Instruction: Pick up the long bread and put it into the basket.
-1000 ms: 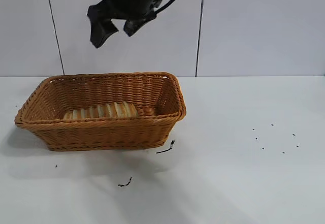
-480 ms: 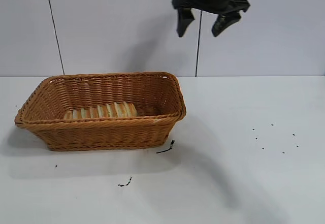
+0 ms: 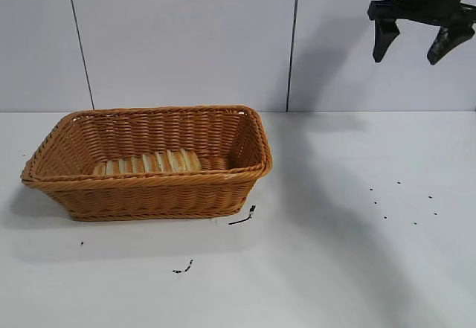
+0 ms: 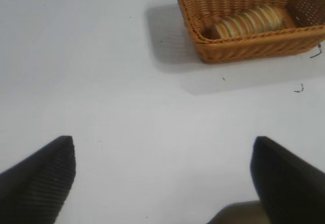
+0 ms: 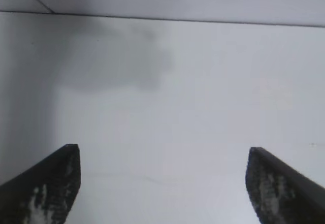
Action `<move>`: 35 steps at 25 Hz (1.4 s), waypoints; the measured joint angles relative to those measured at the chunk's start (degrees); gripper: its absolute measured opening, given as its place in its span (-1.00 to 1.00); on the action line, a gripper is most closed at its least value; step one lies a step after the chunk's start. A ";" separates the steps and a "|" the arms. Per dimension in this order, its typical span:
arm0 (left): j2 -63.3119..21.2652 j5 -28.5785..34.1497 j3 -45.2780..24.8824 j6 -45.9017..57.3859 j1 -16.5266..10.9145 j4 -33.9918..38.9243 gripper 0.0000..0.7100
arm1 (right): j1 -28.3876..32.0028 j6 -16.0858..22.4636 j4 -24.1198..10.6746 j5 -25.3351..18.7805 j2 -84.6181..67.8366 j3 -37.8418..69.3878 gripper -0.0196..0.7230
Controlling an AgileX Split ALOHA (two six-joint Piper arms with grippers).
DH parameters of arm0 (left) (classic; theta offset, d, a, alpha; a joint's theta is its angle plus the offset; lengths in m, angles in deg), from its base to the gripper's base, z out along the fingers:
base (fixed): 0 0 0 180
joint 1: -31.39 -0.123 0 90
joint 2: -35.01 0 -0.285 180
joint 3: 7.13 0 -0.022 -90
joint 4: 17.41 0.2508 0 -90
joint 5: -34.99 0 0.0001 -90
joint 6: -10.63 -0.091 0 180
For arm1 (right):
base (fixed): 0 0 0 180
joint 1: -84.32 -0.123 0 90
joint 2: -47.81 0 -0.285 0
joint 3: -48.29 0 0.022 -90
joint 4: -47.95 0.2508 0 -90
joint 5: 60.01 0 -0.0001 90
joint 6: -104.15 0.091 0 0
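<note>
The long bread, striped pale tan and orange-brown, lies inside the wicker basket on the left of the white table. It also shows in the left wrist view, in the basket. My right gripper hangs open and empty high at the upper right, far from the basket. In the right wrist view it faces bare table and wall. My left gripper is open and empty, well away from the basket, and is out of the exterior view.
Small black scraps lie by the basket's front right corner, and another scrap lies nearer the front. Dark specks dot the table's right side. A grey panelled wall stands behind.
My right gripper has swung from above the basket's middle to the far upper right, open the whole time. The bread and the basket have not moved.
</note>
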 joint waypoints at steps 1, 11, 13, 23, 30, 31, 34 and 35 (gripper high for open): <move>0.00 0.00 0.00 0.00 0.00 0.00 0.96 | 0.00 0.00 -0.16 0.00 -1.69 1.69 0.69; 0.00 0.00 0.00 0.00 0.00 0.00 0.96 | 0.00 -0.63 -2.79 0.09 -30.46 37.37 0.69; 0.00 0.00 0.00 0.00 0.00 0.00 0.96 | 0.00 -0.65 -2.79 0.09 -37.93 44.62 0.69; 0.00 0.00 0.00 0.00 0.00 0.00 0.96 | 0.00 -0.84 -2.79 4.30 -74.48 76.58 0.69; 0.00 0.00 0.00 0.00 0.00 0.00 0.96 | 0.00 -0.84 -2.79 10.35 -98.41 92.33 0.69; 0.00 0.00 0.00 0.00 0.00 0.00 0.96 | 0.00 -0.84 -2.79 10.63 -101.51 94.09 0.69; 0.00 0.00 0.00 0.00 0.00 0.00 0.96 | 0.00 -0.84 -2.79 10.16 -108.72 98.28 0.69; 0.00 0.00 0.00 0.00 0.00 0.00 0.96 | 0.00 -0.84 -2.79 10.11 -110.54 98.68 0.69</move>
